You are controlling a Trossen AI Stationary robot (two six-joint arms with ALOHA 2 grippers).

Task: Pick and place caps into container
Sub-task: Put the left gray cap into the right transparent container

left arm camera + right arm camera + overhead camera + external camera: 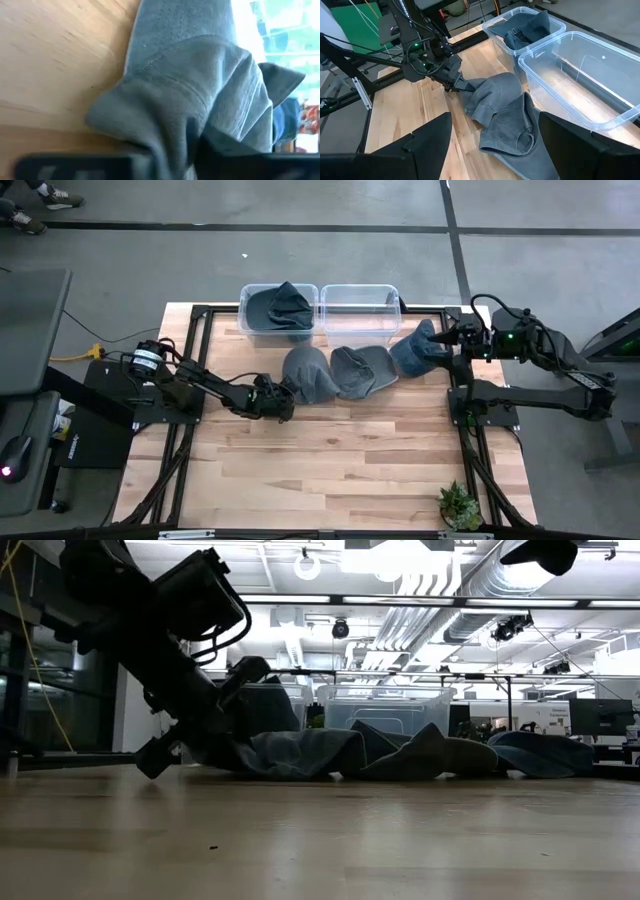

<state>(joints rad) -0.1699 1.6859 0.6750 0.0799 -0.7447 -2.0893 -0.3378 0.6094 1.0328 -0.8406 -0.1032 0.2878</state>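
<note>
Three caps lie in a row on my table (330, 450), just in front of two clear bins. A fourth cap (282, 305) is already inside the left bin (248, 310). The right bin (360, 308) holds no cap that I can see.

My left gripper (283, 402) is down low at the left end of the row. Its fingers pinch the edge of the left cap (310, 373). In my left wrist view the grey cloth (200, 100) bunches up where it meets my dark fingers (75, 165). That cap rests on the wood, touching the middle cap (360, 368) beside it.

From the low view my left arm (170, 650) slants down to the pile of caps (330, 752).

My right gripper (452, 340) is held high above the table, well above the blue cap (418, 348). Its fingers (427, 140) are spread wide apart and hold nothing. It does not touch the blue cap.

A small green plant (459, 506) sits at the near right corner of the table.
</note>
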